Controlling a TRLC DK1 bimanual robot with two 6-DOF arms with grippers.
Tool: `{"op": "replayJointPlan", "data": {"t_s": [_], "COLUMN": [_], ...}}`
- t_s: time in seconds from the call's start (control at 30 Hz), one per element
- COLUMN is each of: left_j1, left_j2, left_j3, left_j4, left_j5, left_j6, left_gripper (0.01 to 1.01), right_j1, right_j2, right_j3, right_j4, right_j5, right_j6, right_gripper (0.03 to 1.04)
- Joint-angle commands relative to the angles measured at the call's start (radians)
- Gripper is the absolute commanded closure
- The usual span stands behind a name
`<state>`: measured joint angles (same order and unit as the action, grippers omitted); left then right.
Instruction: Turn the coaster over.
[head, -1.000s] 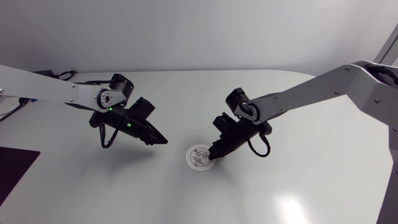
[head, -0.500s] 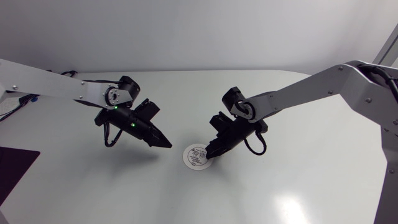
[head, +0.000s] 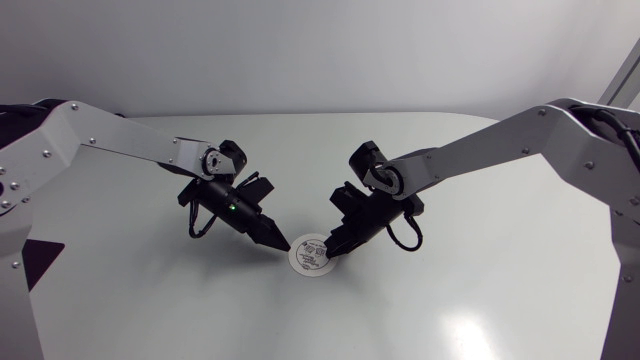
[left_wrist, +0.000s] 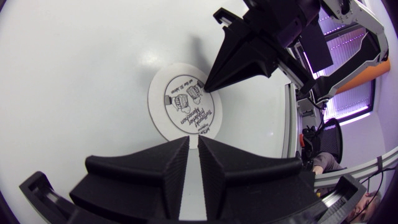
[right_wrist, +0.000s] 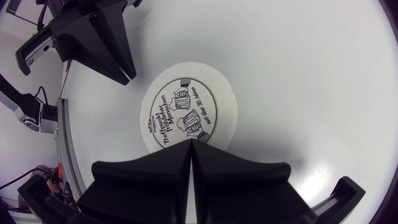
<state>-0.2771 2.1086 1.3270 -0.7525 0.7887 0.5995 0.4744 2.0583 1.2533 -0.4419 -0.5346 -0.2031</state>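
Note:
A round white coaster (head: 310, 255) with a dark print facing up lies flat on the white table (head: 480, 290). My left gripper (head: 281, 243) is shut with only a thin slit between its fingers and holds nothing. Its tip hovers just off the coaster's left rim. My right gripper (head: 336, 250) is shut and empty, its tip on the coaster's right rim. In the left wrist view the coaster (left_wrist: 183, 102) lies just ahead of my left gripper (left_wrist: 194, 140), with the right gripper (left_wrist: 209, 81) at its far edge. In the right wrist view my right gripper (right_wrist: 191, 144) overlaps the coaster's (right_wrist: 186, 109) near rim.
A dark flat patch (head: 42, 262) lies at the table's left edge beside my left arm. White table surface stretches in front of the coaster and to the right.
My left arm has swung right and down, bringing its tip close to the coaster's left rim. The right gripper and the coaster have slid a little to the left.

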Motion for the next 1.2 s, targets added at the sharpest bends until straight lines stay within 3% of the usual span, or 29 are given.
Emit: {"op": "replayJointPlan", "data": {"t_s": [0.0,0.07,0.2,0.3,0.63,0.9,1.17], "left_j1": [-0.011,-0.022,-0.028,-0.027,-0.027,-0.03,-0.051], "left_j2": [0.037,0.045,0.062,0.076,0.11,0.111,0.114], "left_j3": [0.044,0.052,0.063,0.077,0.107,0.118,0.117], "left_j4": [-0.021,-0.019,0.024,0.051,0.074,0.018,-0.025], "left_j5": [0.026,0.026,-0.002,-0.025,-0.105,-0.114,-0.121], "left_j6": [0.034,0.037,-0.001,-0.038,-0.106,-0.116,-0.112], "left_gripper": [0.882,0.854,0.449,0.344,0.359,0.53,0.539], "right_j1": [0.018,0.018,0.018,0.018,0.02,0.024,0.032], "right_j2": [0.046,0.046,0.049,0.051,0.056,0.051,0.045], "right_j3": [-0.02,-0.022,-0.022,-0.023,-0.025,-0.037,-0.045], "right_j4": [-0.018,-0.018,-0.017,-0.014,-0.011,-0.004,0.0], "right_j5": [0.03,0.03,0.03,0.03,0.03,0.03,0.03], "right_j6": [-0.021,-0.021,-0.021,-0.021,-0.021,-0.022,-0.022], "right_gripper": [1.01,1.01,1.01,1.01,1.01,1.01,1.01]}}
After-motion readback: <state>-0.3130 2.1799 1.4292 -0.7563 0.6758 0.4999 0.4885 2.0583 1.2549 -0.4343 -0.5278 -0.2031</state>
